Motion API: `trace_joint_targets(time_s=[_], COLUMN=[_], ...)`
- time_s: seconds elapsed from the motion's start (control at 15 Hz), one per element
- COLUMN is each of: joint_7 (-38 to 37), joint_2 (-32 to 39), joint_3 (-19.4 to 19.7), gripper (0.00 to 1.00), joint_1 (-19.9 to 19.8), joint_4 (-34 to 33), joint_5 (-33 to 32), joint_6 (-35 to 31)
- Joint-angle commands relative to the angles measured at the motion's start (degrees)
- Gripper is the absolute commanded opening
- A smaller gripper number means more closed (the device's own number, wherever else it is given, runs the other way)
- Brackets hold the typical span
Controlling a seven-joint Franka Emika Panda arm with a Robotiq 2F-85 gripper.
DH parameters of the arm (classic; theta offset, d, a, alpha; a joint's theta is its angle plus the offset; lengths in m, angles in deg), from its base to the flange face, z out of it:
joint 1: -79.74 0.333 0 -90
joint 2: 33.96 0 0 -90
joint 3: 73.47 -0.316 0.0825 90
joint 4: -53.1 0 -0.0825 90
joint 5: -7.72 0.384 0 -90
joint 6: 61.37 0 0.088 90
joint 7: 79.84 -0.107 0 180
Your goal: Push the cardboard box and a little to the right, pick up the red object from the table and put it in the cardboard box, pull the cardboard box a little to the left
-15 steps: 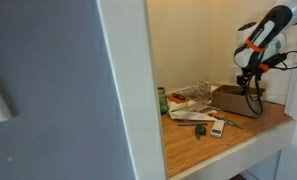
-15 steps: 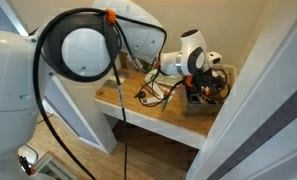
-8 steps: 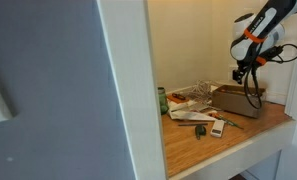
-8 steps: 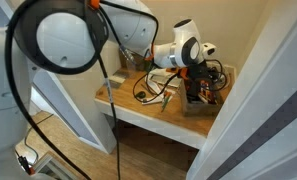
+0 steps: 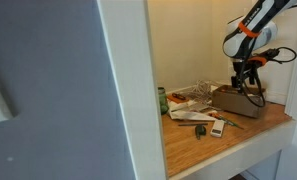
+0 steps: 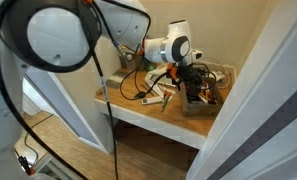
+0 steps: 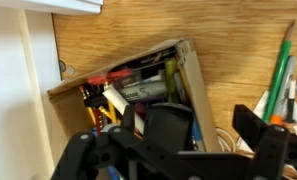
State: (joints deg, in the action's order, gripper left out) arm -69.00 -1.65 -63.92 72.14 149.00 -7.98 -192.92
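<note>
Over the last second I had shifted the gripper (image 5: 251, 77) sideways above the cardboard box (image 5: 235, 102). Its jaws stood wide, empty.

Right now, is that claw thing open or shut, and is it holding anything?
Gripper: open, holding nothing, above the cardboard box.

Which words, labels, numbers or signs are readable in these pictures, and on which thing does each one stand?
No text is readable in any view.
The items inside the cardboard box, wrist view: possible labels, too blurred to read.
The papers on the table, in an exterior view: any print is too small.
</note>
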Motion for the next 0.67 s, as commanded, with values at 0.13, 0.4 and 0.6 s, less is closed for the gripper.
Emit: trace_joint_targets(time_s=[0.13,0.4,0.6], joint_7=[11.97,17.41,18.91], joint_2=[0.51,1.22,2.15], joint_3=[-6.49,-8.90,-9.40], gripper=[1.00,1.00,1.00], joint_1=[-6.74,-9.77,-10.47], joint_4=[0.19,0.45,0.42], joint_5=[10.12,15.71,17.14], joint_6=[1.03,1.90,1.35])
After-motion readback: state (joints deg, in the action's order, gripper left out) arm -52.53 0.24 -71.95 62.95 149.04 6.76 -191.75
